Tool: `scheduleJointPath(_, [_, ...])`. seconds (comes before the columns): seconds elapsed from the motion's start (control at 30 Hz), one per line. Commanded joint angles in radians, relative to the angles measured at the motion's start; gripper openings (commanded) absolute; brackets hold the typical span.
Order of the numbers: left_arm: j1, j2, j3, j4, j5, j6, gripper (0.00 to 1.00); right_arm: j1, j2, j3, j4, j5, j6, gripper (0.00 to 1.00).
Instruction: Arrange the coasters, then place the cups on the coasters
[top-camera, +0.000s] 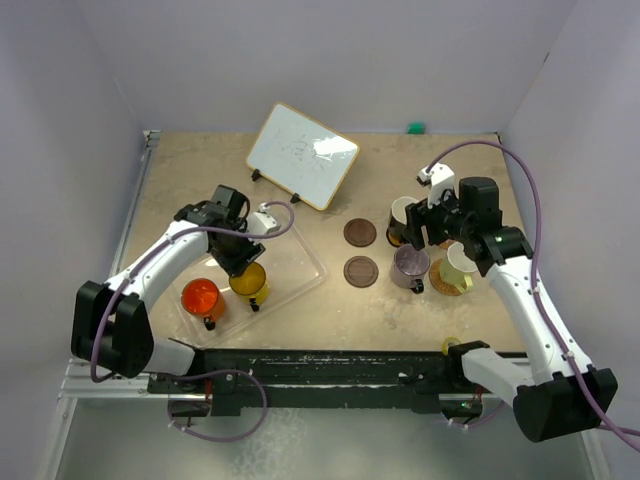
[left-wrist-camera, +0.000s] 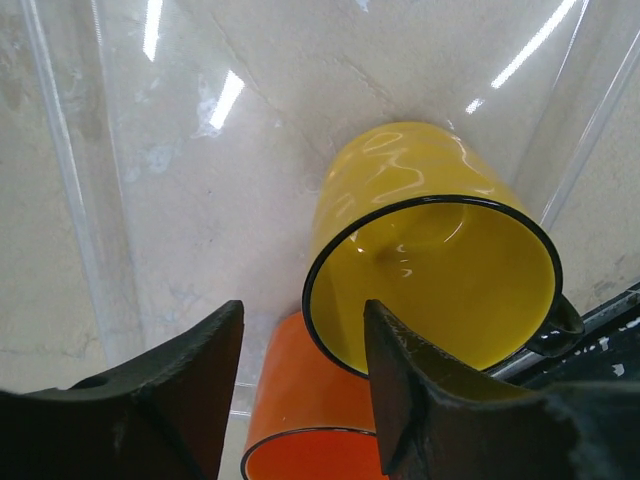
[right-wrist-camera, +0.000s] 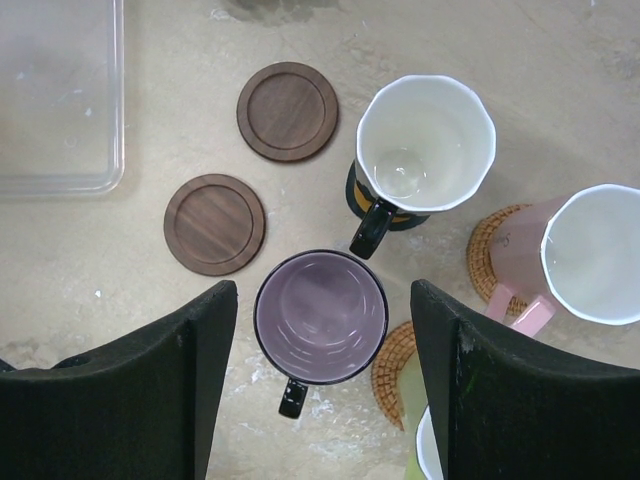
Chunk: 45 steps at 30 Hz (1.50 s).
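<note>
Broadly, the tan table (top-camera: 420, 320) carries a propped whiteboard (top-camera: 302, 155) at the back. Its faint scribbles are too blurred to read, and no brand or label shows on anything else.

The clear tray (top-camera: 295, 255) lies at the left and holds the yellow mug (left-wrist-camera: 430, 250) and the orange-red mug (left-wrist-camera: 310, 400) just beside each other. The left gripper (left-wrist-camera: 302, 310) hangs over the yellow one with its jaws apart, one finger before the mouth and one outside the wall. I cannot tell whether either touches.

The right gripper (right-wrist-camera: 324, 290) hovers well above and behind the mauve mug (right-wrist-camera: 320, 315), jaws apart. Near it the black mug (right-wrist-camera: 425, 142), the white-pink mug (right-wrist-camera: 590, 255) and the pale yellow-green mug (top-camera: 460, 260) each stand on a coaster. The far dark brown coaster (top-camera: 360, 233) and the near dark brown coaster (top-camera: 361, 271) lie bare between tray and mugs.

The mugs look glazed, so probably stiff, slick and chippable. A pinch across the wall at the rim seems surest.
</note>
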Motion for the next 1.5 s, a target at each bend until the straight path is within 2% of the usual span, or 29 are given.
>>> scheduleJointPath(0.0, [0.004, 0.031, -0.013, 0.041, 0.033, 0.034, 0.46, -0.003, -0.023, -0.010, 0.040, -0.013, -0.005, 0.72])
scheduleJointPath(0.37, [0.005, 0.086, -0.017, 0.113, 0.095, 0.010, 0.12, -0.003, -0.027, -0.020, 0.043, 0.000, -0.009, 0.72])
scheduleJointPath(0.53, [0.003, 0.101, 0.019, 0.140, 0.118, 0.002, 0.04, -0.003, -0.026, -0.020, 0.047, 0.005, -0.011, 0.72])
scheduleJointPath(0.93, [-0.025, 0.233, 0.210, 0.159, 0.150, 0.006, 0.03, -0.003, -0.034, -0.020, 0.055, 0.025, -0.015, 0.72])
scheduleJointPath(1.2, [-0.052, 0.292, 0.239, 0.174, 0.133, 0.031, 0.04, -0.003, -0.032, -0.020, 0.058, 0.032, -0.022, 0.73])
scheduleJointPath(1.47, [-0.060, 0.295, 0.242, 0.172, 0.135, 0.019, 0.13, -0.003, -0.036, -0.020, 0.057, 0.021, -0.025, 0.73])
